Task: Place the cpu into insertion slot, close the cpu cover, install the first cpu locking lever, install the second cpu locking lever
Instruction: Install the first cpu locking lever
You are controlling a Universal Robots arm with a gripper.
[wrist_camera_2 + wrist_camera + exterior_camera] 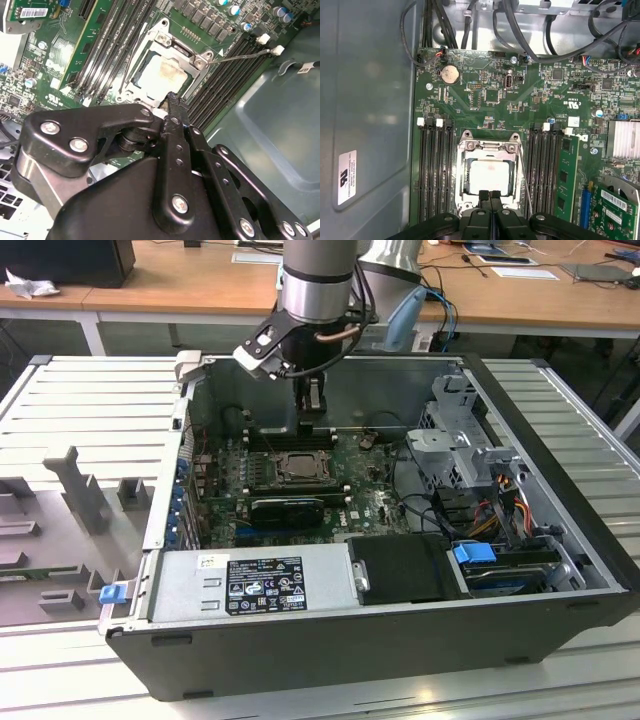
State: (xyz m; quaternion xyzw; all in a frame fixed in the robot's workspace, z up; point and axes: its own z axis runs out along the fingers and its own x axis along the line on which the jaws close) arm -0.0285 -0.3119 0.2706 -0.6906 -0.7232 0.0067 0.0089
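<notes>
Pressed-together black fingertips of the gripper sit at the edge of the insertion slot, pinching nothing; the cpu lies flat inside the slot; the cpu cover lies closed around it; a thin wire lever runs alongside.

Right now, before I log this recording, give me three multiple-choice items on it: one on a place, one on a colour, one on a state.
1. The cpu lies:
A in the insertion slot
B outside the case
C on a memory stick

2. The circuit board is:
A blue
B green
C red

3. The end effector is:
A wide open
B shut
C clamped on a cable

Answers:
1. A, its pale face shows through the cpu cover window.
2. B, green in both wrist views.
3. B, its fingers meet at the socket's edge.
</notes>
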